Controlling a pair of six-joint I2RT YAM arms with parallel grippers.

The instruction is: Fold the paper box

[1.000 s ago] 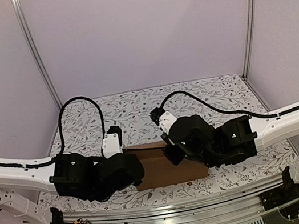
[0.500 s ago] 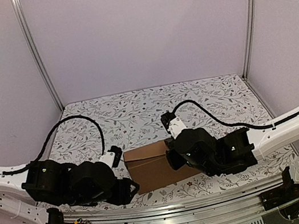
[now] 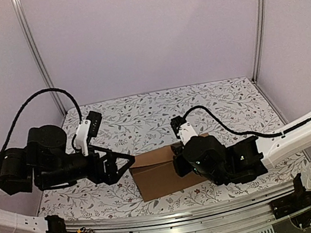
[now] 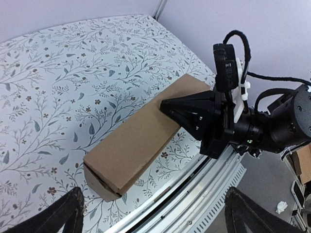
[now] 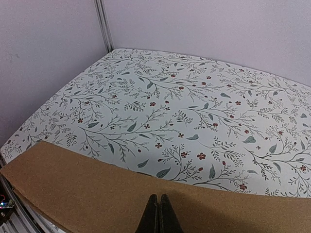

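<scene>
Jaws spread wide and empty, our left tool [image 3: 126, 162] hangs just beside the paper box [image 3: 161, 177], which lies on the floral desk [image 3: 143, 115] — directly beneath our right tool [image 5: 158, 204], pinched shut over the box's brown top.

Twin arms in matching livery: the left arm [image 3: 48, 159] and right arm [image 3: 302, 127] pair white link shells with bulky matte-black joint housings. The left cable [image 3: 43, 92], black and braided, loops off one arm. The right cable [image 3: 202, 107] trails onto the other's white link. Each wrist wears a white bracket [image 4: 237, 97] topped by a slim black camera module [image 4: 224, 63], with a white tie [image 4: 244, 86] cinching its lead. The left pincer [image 3: 124, 166] and right pincer [image 4: 165, 105] are all black, each with 2 wedge-shaped fingers tapering to narrow tips. Black bases [image 3: 58, 230] anchor both arms.
</scene>
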